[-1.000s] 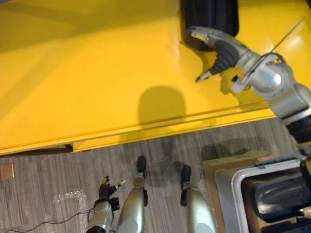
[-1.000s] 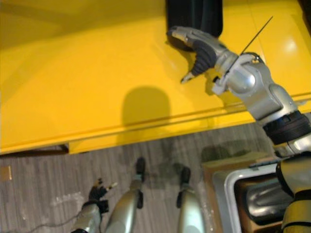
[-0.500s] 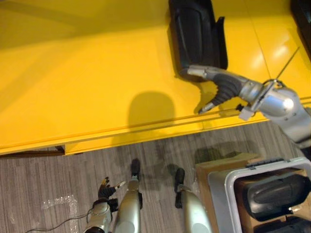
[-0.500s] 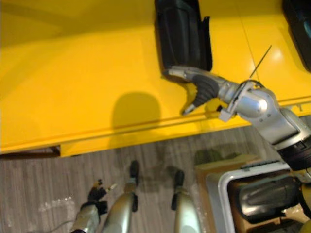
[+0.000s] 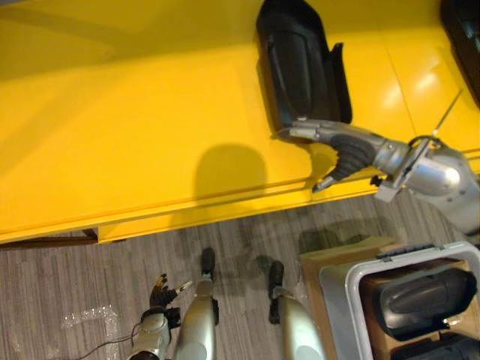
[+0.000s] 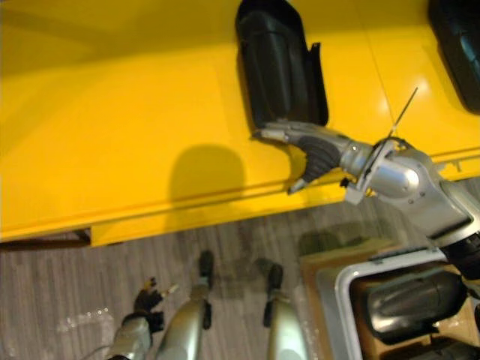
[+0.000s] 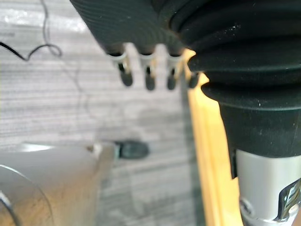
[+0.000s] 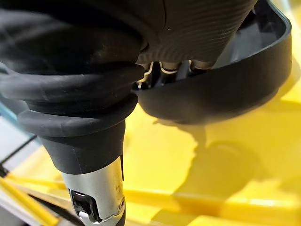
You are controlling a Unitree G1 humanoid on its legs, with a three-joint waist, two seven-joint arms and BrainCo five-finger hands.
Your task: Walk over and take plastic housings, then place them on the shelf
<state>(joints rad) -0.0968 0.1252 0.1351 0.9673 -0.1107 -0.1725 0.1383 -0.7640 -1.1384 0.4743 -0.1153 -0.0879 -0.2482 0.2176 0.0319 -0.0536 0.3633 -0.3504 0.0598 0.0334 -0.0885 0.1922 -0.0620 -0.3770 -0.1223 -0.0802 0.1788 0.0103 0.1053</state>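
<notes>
A long black plastic housing [image 5: 300, 64] lies on the yellow shelf [image 5: 135, 112], its near end toward me. My right hand [image 5: 345, 142] reaches over the shelf's front edge, its straight fingers [image 6: 281, 133] lying along that near end and its thumb pointing away toward the edge. In the right wrist view the fingers meet the rim of the housing [image 8: 225, 89]. The hand is open. My left hand [image 5: 161, 292] hangs low over the floor with relaxed fingers [image 7: 146, 75] and holds nothing.
A second black housing [image 5: 463, 30] lies at the shelf's far right. Lower right, a grey bin [image 5: 352, 281] on a cardboard box [image 5: 322, 259] holds more black housings [image 5: 420, 296]. Grey wood-pattern floor runs in front of the shelf.
The housing has shifted toward me, so more of it shows. My right hand stays at the housing's near end, and both now sit closer to the shelf's front edge. The left hand is unchanged.
</notes>
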